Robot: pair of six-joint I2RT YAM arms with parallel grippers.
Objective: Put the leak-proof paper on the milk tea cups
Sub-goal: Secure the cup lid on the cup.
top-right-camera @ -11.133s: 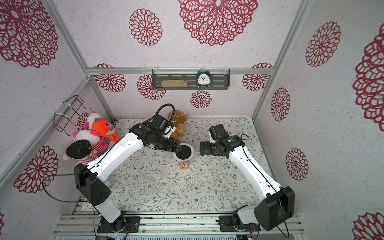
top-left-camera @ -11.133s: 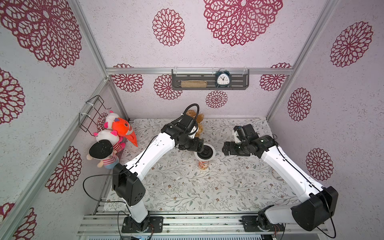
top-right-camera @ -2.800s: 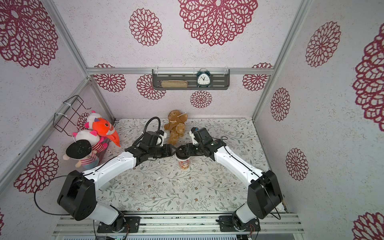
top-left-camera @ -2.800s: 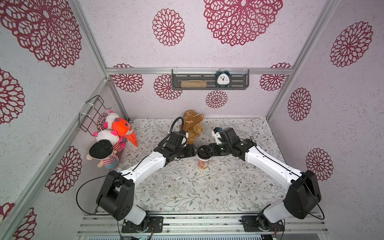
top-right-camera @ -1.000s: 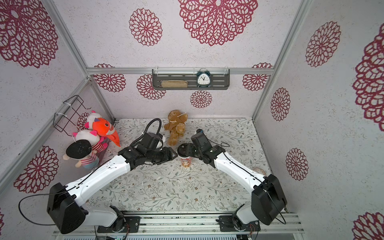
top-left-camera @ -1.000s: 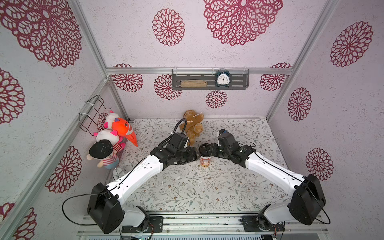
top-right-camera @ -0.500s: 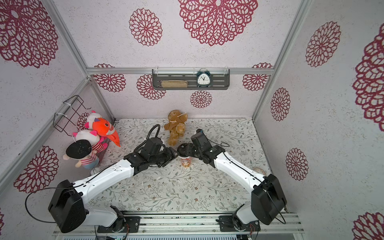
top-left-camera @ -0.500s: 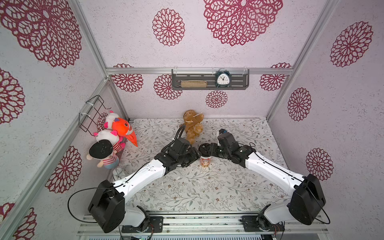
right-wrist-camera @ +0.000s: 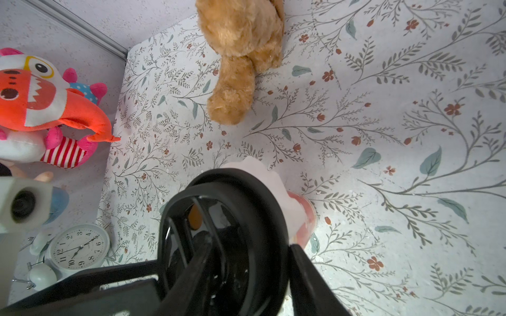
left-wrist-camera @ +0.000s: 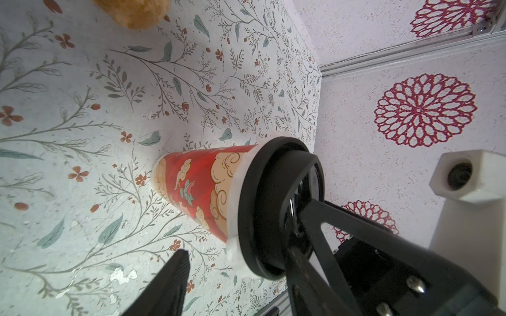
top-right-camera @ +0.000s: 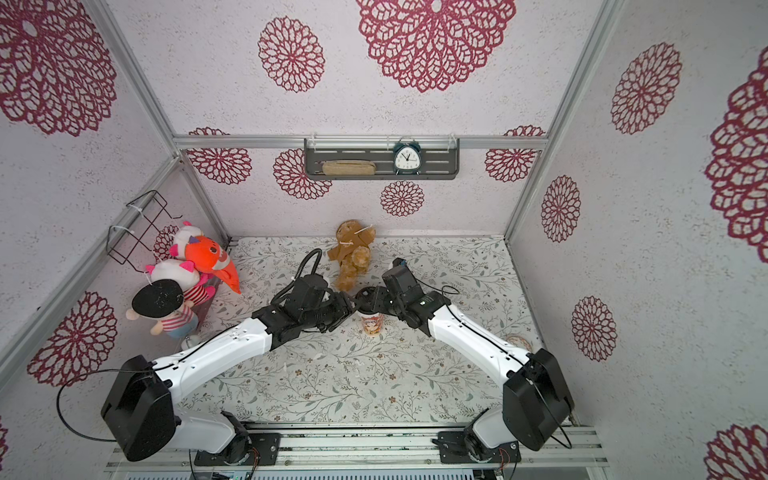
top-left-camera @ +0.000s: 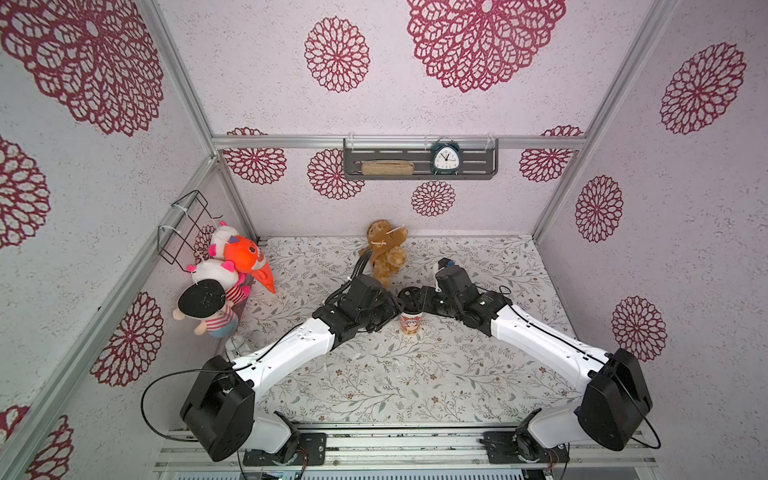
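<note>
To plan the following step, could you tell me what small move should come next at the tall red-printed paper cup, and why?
Probably bring the left gripper in around the tall red-printed paper cup to steady it. The right gripper pinches the black round plastic lid over the thin whitish film sheet on the rim, yet the cup stands unsupported, with the left gripper open beside it.
</note>
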